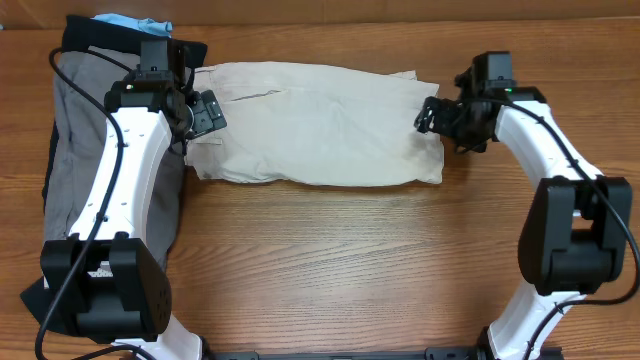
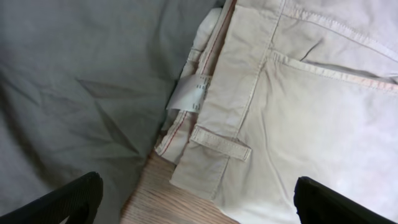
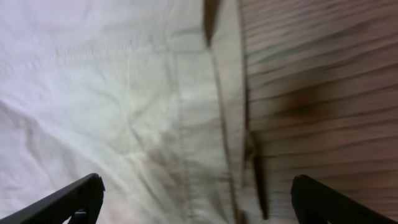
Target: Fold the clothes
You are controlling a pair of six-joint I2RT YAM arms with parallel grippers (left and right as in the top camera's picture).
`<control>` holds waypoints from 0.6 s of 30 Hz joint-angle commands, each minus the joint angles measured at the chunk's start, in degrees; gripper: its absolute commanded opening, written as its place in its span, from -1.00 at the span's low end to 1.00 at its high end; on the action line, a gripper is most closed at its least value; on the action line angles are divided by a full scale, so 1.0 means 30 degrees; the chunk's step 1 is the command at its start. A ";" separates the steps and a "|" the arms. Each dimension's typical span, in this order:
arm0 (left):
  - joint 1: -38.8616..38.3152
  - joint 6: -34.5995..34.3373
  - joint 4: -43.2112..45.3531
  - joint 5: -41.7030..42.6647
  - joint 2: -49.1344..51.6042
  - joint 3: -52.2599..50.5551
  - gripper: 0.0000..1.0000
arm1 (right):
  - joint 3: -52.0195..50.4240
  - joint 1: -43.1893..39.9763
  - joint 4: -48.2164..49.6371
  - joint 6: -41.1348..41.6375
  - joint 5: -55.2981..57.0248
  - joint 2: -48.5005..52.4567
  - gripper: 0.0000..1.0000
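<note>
Closest to the overhead lens, the left arm's black joint housing (image 1: 105,290) rises well left of the khaki shorts (image 1: 320,125), which lie spread flat across the far middle of the wooden table (image 1: 350,260). Left of the khaki shorts lie grey shorts (image 1: 70,150), their edge touching the khaki waistband; beyond them, a black garment (image 1: 85,35) and a light-blue garment (image 1: 130,22) show at the far left corner. The left gripper (image 1: 205,113) hovers over the khaki shorts' left end, jaws spread wide, its 2 fingertips (image 2: 68,202) apart above the waistband, where a white label (image 2: 193,93) and a belt loop (image 2: 221,143) show. The right gripper (image 1: 432,113) hangs over the khaki shorts' right edge, jaws likewise spread, 2 fingertips (image 3: 68,199) straddling the hem and bare wood, gripping nothing.
</note>
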 commanded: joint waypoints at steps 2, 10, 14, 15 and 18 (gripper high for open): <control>0.0007 0.0568 -0.0007 0.0364 -0.0350 0.0386 1.00 | -0.0546 0.0561 0.0058 -0.0109 -0.0576 0.0831 0.87; -0.0044 0.0561 -0.0022 0.0372 -0.0291 0.0386 1.00 | -0.0896 0.0816 0.0146 0.0401 0.0153 0.1523 0.49; -0.0044 0.0568 -0.0153 0.0372 -0.0291 0.0372 1.00 | -0.0911 0.0809 -0.0102 0.1530 0.2098 0.1668 0.06; -0.0044 0.0568 -0.0153 0.0372 -0.0291 0.0350 1.00 | -0.0911 0.0809 -0.0197 0.1756 0.2565 0.1668 -0.28; -0.0044 0.0561 -0.0219 0.0423 -0.0291 0.0248 1.00 | -0.0903 0.0459 -0.0685 0.1974 0.3096 0.1661 -0.92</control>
